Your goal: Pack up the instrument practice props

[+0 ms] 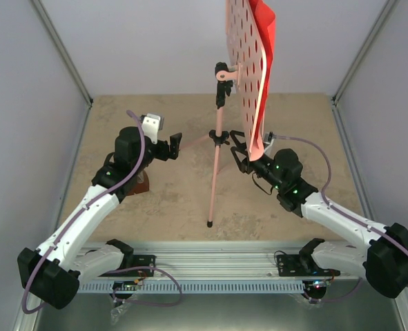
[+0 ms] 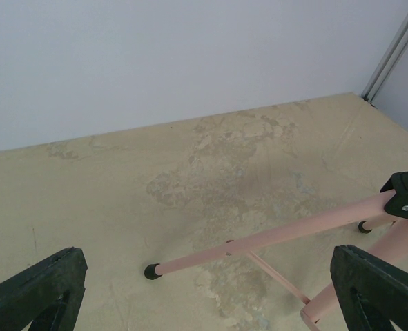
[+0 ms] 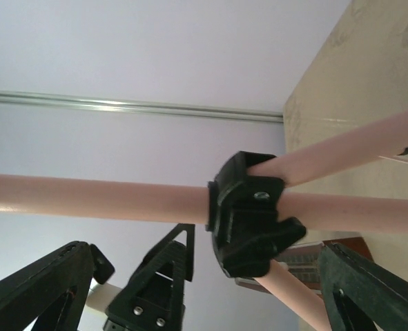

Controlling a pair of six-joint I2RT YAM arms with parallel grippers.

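The pink tripod music stand (image 1: 217, 165) stands mid-table, its hole-dotted desk (image 1: 244, 69) tilted up high with a red music sheet (image 1: 266, 34) on its far face. My left gripper (image 1: 173, 147) is open just left of the black leg hub (image 1: 221, 138). In the left wrist view a pink leg (image 2: 273, 238) with a black foot (image 2: 150, 271) lies beyond the wide-apart fingers (image 2: 45, 289). My right gripper (image 1: 239, 154) is open right of the hub. The pole (image 3: 93, 196) and hub (image 3: 248, 214) lie ahead of its spread fingers (image 3: 376, 289). The brown metronome (image 1: 141, 183) sits behind the left arm.
Grey walls with metal posts (image 1: 65, 58) enclose the table on the left, back and right. The desk's lower edge hangs right above my right gripper. The front tripod foot (image 1: 210, 223) rests near the arms' mounting rail (image 1: 210, 265).
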